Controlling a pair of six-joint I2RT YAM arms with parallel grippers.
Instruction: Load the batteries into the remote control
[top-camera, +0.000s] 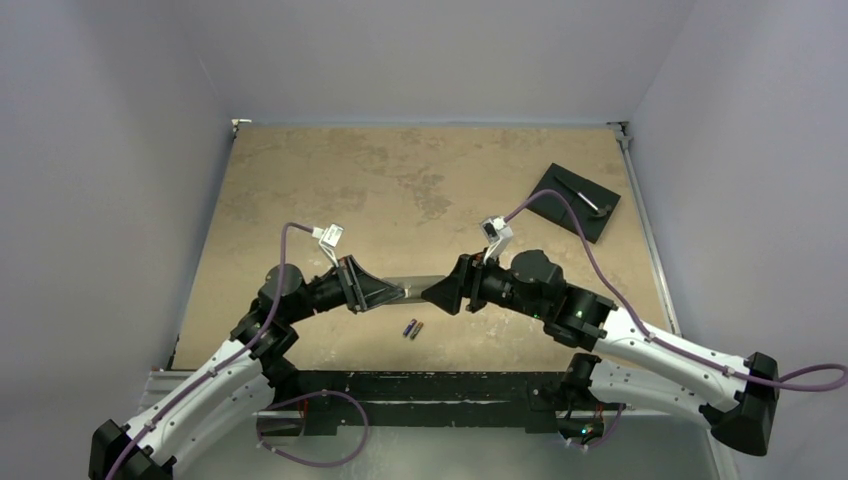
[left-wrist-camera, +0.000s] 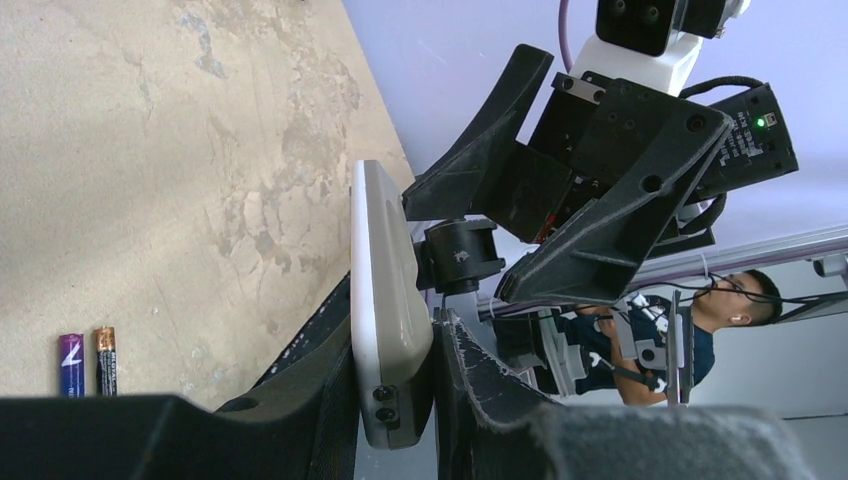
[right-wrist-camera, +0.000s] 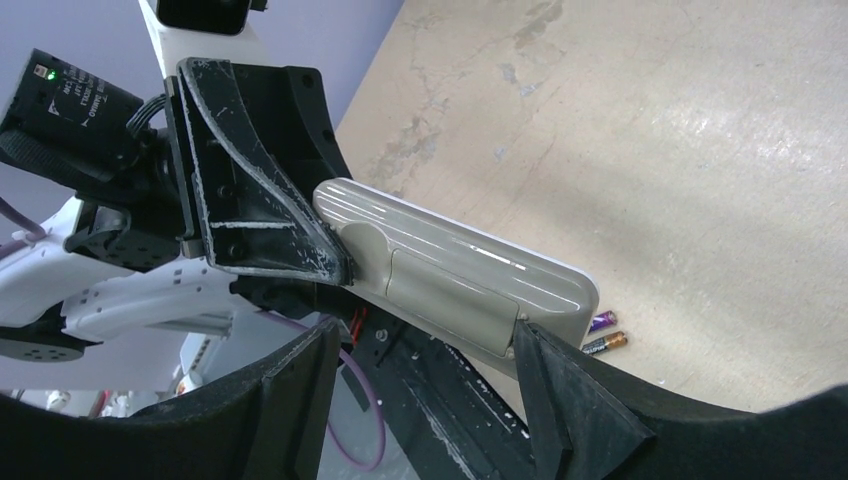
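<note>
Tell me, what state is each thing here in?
Remote control: held off the table, back cover seemingly shut.
Batteries: lying loose side by side on the table.
Left claw: shut on the remote control.
Right claw: open around the remote's other end.
Black plate: lying flat, far right.

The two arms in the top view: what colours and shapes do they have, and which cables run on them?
The left arm and right arm have white links and black joints. A purple cable runs along each. The left tool and right tool have black wedge-shaped fingers, scuffed pale at the edges. A green light glows on the right arm's wrist.
</note>
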